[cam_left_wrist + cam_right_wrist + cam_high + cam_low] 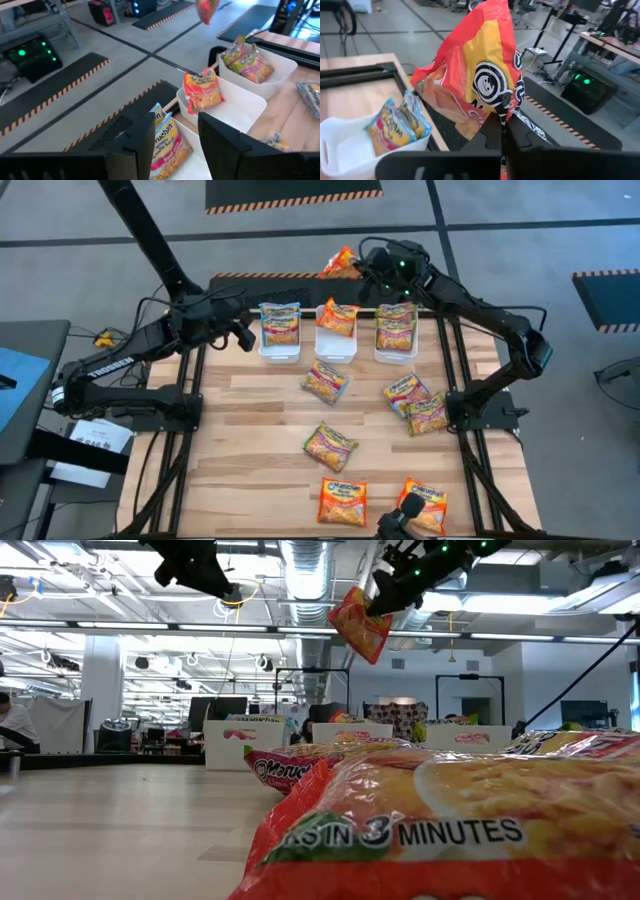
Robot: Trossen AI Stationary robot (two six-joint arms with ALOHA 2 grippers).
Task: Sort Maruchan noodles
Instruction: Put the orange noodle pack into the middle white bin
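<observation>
An orange-red Maruchan noodles packet [340, 260] hangs in the air just past the table's far edge, behind the middle tray, with my right gripper [362, 268] shut on it. Three white trays stand along the far edge: the left tray [280, 352] holds pale yellow-blue packets, the middle tray [334, 348] an orange one, the right tray [396, 355] green-yellow ones. My left gripper [243, 337] hovers open beside the left tray, with nothing between its fingers [140, 145]. My right gripper pinches the orange-red packet by a crimped end edge [506, 107] between its two shut fingers. The fingers come nearly level from the table's right. The packet is lifted clear and hangs tilted below the fingers [362, 625].
Several loose packets lie on the wooden table: one [326, 380] near the middle, two [405, 392] [428, 415] at the right, one [330, 446] nearer, two orange ones [342, 502] [425, 502] at the near edge. The table's left half [230, 440] is bare wood.
</observation>
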